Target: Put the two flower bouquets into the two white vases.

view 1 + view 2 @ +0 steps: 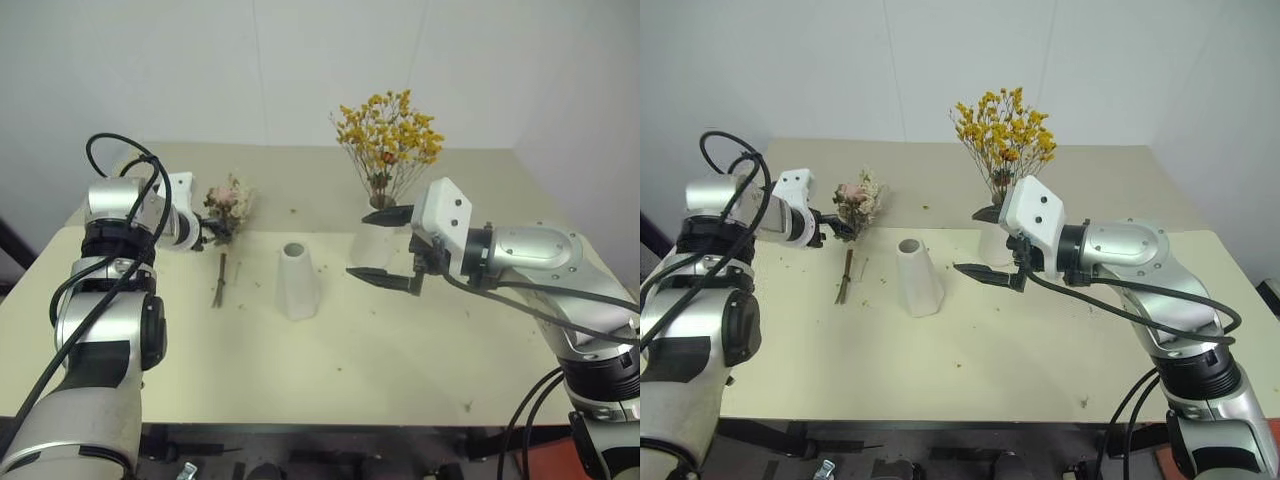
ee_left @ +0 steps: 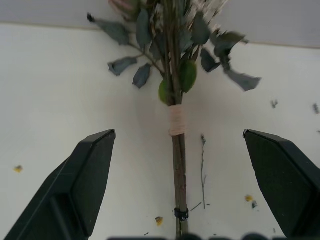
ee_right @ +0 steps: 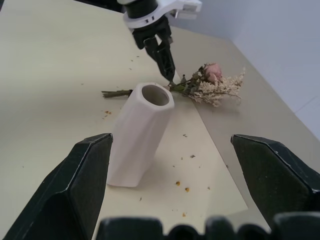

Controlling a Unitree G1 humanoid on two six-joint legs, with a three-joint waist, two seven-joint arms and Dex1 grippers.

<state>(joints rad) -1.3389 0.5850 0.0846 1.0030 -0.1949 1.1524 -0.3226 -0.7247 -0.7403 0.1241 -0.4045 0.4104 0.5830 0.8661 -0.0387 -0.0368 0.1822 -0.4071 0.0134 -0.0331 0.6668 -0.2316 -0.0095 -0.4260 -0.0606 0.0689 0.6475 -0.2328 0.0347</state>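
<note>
Pink and cream flowers with green leaves form one bouquet (image 1: 226, 215), which lies flat on the cream table (image 1: 400, 350), its heads toward the far wall and its thin stems pointing toward the near edge. A pale band binds the stems (image 2: 176, 121) below the leaves. The left gripper (image 2: 180, 165) hangs over this bouquet with its two black fingers spread wide, one on each side of the bound stems; neither finger touches them in the left wrist view. From the right wrist view, the left gripper's fingertips (image 3: 167, 62) point down at the place where stems meet leaves.

Just beside the bouquet, toward the table's middle, stands the cone vase (image 1: 297, 280), upright, mouth round and open, nothing in it. Small crumbs of dried blossom lie scattered on the table around it.

Farther to the robot's right stands the second white vase (image 1: 374, 243), largely hidden behind the right gripper. The yellow-orange bouquet (image 1: 390, 135) stands upright in this vase, its blossoms spreading above the mouth.

The right gripper (image 1: 385, 248) is held level in front of that vase, pointing toward the cone vase, fingers spread wide and holding nothing. The two vases stand near each other but apart.
</note>
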